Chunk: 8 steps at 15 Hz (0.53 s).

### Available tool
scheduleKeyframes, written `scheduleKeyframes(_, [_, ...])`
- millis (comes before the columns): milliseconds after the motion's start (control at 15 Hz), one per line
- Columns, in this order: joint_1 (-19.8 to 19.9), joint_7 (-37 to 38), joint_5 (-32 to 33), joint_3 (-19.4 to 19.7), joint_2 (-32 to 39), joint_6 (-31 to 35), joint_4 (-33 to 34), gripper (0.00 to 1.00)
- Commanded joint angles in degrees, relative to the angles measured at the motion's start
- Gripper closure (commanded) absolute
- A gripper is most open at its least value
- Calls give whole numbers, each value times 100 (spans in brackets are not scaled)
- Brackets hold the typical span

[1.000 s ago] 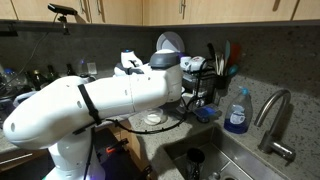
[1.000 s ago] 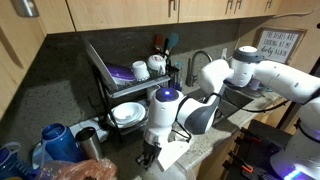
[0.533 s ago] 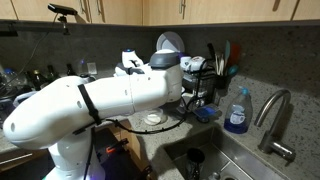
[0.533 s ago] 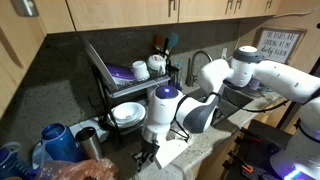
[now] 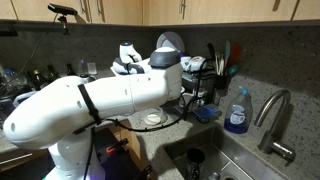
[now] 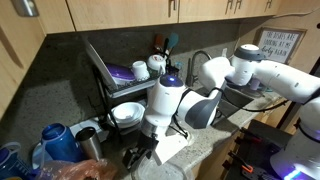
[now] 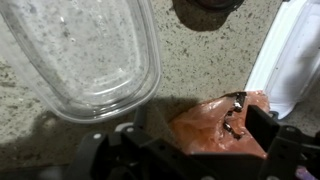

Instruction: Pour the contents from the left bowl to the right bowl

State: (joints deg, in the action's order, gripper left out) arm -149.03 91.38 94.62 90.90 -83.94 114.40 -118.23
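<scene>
Fingers [image 7: 262, 125] are wide open above a crumpled orange object [image 7: 215, 128], and the gripper [image 7: 185, 150] is rising since a second ago, leaving the clear plastic bowl [image 7: 85, 55] resting far-left on the speckled counter [image 7: 200, 60].

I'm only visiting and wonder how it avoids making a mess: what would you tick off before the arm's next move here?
1. Clear bowl in the wrist view, nothing over it: ok.
2. What the clear bowl holds: cannot tell, only the speckled counter shows through it.
3. Orange object lies on the counter: ok.
4. Firm grip on the orange object: not ok, the fingers are wide open.
5. Room at the side: not ok, a white edge sits close beside the orange object.
6. Work spot seen from outside: ok, the second exterior view shows it at the bottom.
</scene>
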Motion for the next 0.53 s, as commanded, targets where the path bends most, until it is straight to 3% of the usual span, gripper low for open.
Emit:
scheduleKeyframes(0, [-2, 160, 38, -117, 318, 57, -207, 0])
scheduleKeyframes(467, [-3, 129, -26, -290, 634, -65, -465, 0])
